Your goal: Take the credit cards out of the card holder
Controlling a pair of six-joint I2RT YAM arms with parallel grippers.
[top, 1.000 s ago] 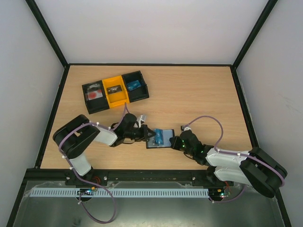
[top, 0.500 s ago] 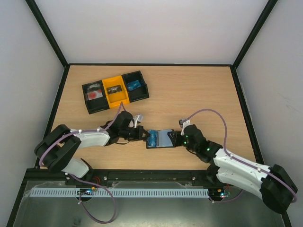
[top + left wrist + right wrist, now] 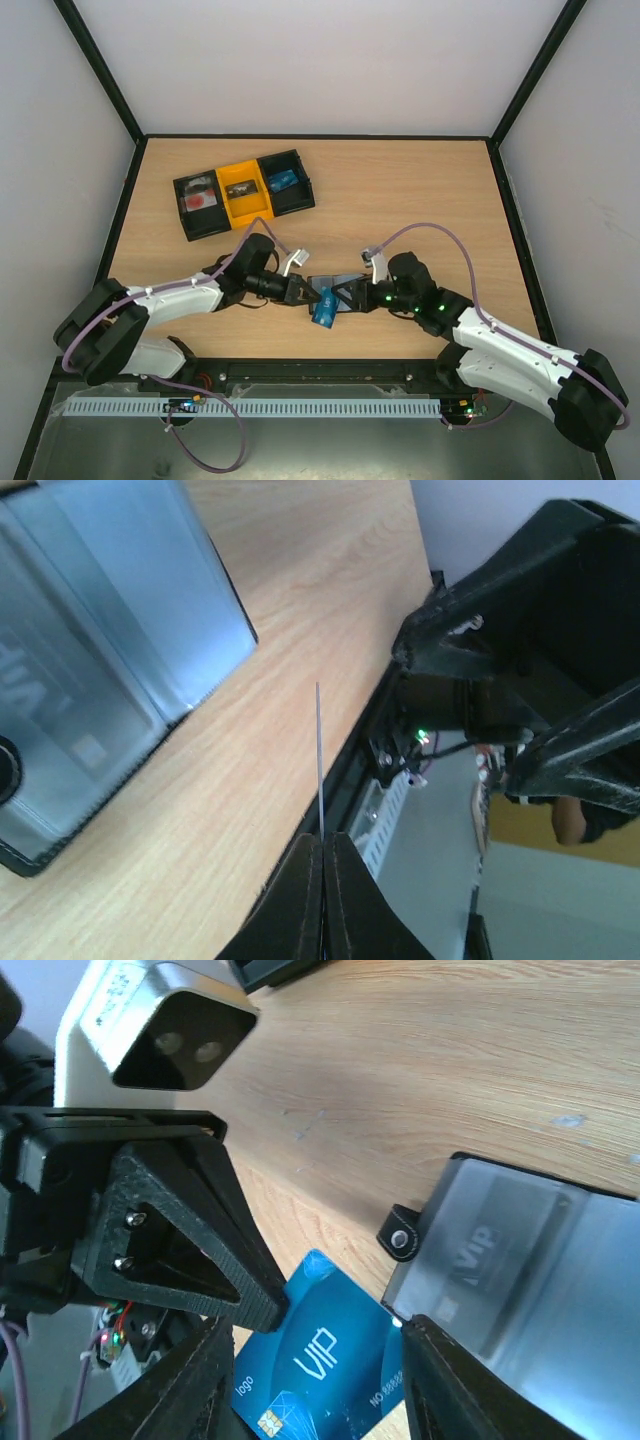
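Light blue credit card (image 3: 323,313) now fully out of card holder (image 3: 346,290), at holder's 7 o'clock, pinched in closed left end effector (image 3: 322,848). Right end effector (image 3: 361,297) spread wide at holder. Holder at 6 o'clock on tabletop (image 3: 430,200). One card likely extracted.

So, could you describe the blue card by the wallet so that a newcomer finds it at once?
Look at the near middle of the wooden table, where the open black card holder lies. At its left end, the left tool pinches the blue card. Unlike the dull grey-blue panels beside it, it is bright blue and outside the pockets.
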